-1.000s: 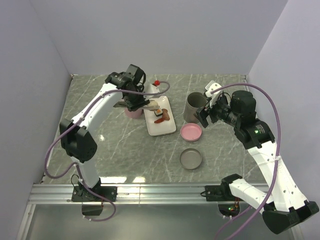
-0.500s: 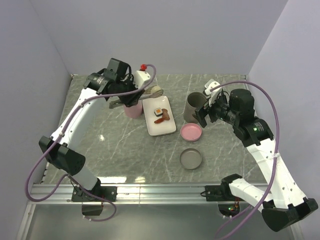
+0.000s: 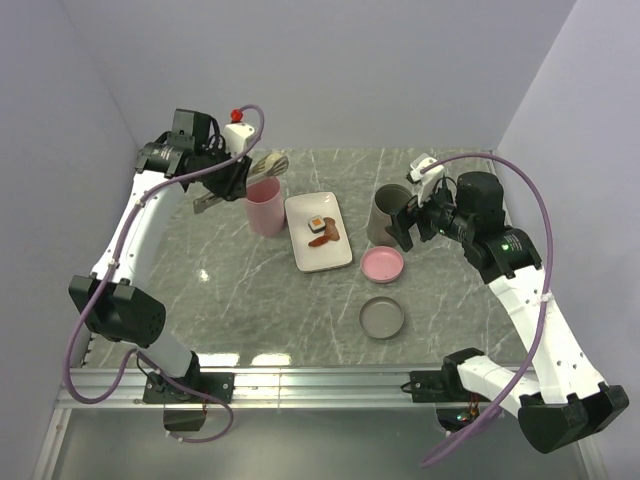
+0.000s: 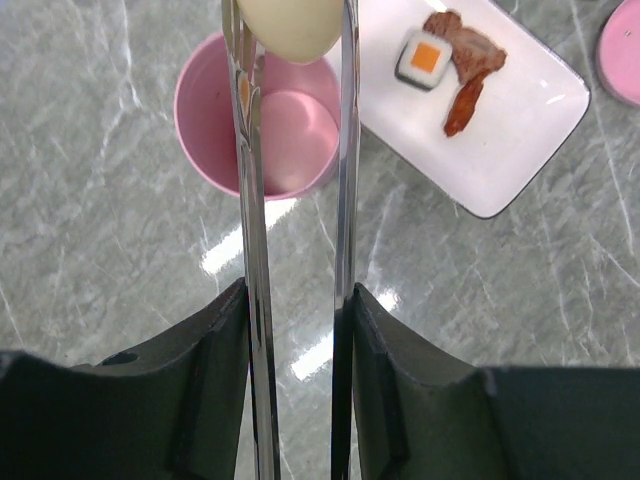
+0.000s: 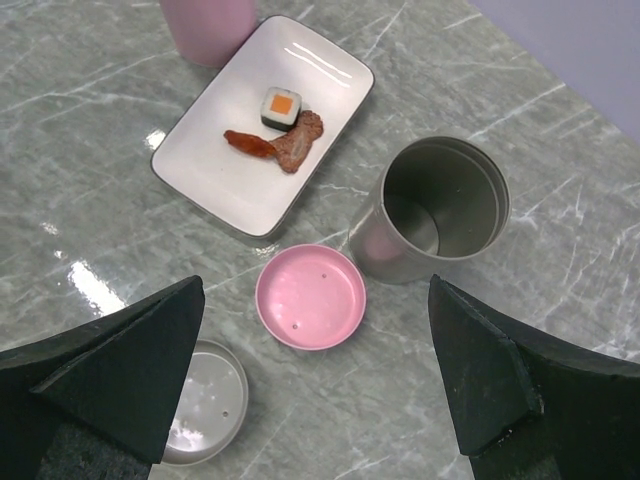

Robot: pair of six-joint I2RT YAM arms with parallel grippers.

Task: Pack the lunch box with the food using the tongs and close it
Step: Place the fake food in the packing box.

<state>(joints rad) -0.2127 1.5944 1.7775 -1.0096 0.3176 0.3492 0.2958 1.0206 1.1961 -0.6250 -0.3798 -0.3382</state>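
From above, the left end effector [image 3: 228, 176] hangs high over the far left of the worktop [image 3: 250, 290], pinching the tongs [image 3: 256, 170] partway along their arms. A cream ball [image 3: 272, 162] sits between the tips, above the pink cup [image 3: 264, 207]. The right end effector [image 3: 408, 232] hovers by the grey canister [image 3: 388, 212], holding nothing. The left wrist view puts the ball near the cup's far rim, with the rice roll [image 4: 425, 58] and meat strip [image 4: 463, 75] lying on the white plate [image 4: 520, 140] just beside the cup. The ball looks smooth, light and likely to squirt free, so steady pressure matters, though the cup mouth is roomy. The right wrist view shows fingers [image 5: 120, 370] spread wide above the pink lid [image 5: 310, 297] and grey lid [image 5: 205, 400], with bare worktop between them.
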